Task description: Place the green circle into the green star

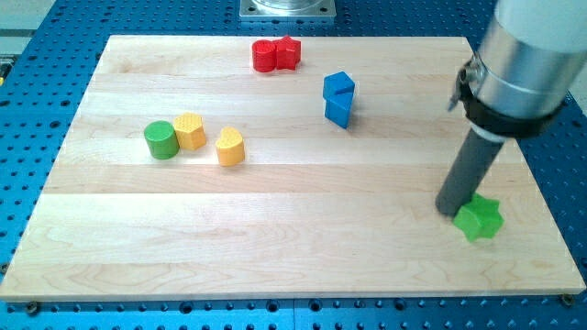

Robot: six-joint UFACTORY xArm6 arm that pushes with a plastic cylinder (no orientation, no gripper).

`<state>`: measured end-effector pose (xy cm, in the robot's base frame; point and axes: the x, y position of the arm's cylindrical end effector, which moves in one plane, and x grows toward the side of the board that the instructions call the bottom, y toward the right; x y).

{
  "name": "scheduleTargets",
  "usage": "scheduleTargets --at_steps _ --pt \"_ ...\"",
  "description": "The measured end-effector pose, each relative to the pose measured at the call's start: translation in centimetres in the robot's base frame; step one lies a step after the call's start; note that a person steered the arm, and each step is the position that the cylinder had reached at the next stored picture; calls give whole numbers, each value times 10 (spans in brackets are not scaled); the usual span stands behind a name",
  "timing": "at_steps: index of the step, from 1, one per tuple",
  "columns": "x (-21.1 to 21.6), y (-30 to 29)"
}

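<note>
1. The green circle (160, 139) stands upright at the view's left of the wooden board (275, 247), touching or just beside a yellow block (190, 131) on its right. A second yellow block (230, 146), heart-like in shape, sits near, slightly apart.
2. The green star (480, 219) lies near the board's right edge, low in the view, well apart from the circle.
3. My tip (449, 212) rests against the star's left side. Whether it truly touches cannot be told; the rod hides part of the star's upper left.
4. There is no hand or jaw here, only the bare rod; the arm's grey housing is cut off at the view's top right.
5. Two red blocks (276, 55) touch near the top edge; their shapes are hard to make out. Two blue blocks (338, 98) sit stacked or abutting right of centre.
6. Open board runs between circle and star through the lower middle.
</note>
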<state>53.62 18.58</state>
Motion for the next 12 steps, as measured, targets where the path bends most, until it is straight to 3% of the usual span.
scheduleTargets --at_steps 1,2,3,4,5,6,7,8,10,11,12 --pt "-3 -9" --pt "6 -108" --pt "-2 -252" --pt "-63 -362" --pt "-126 -414" --pt "-137 -370" --pt "-73 -307" --pt "-47 -274" --pt "-37 -356" --pt "-7 -290" --pt "-5 -183"
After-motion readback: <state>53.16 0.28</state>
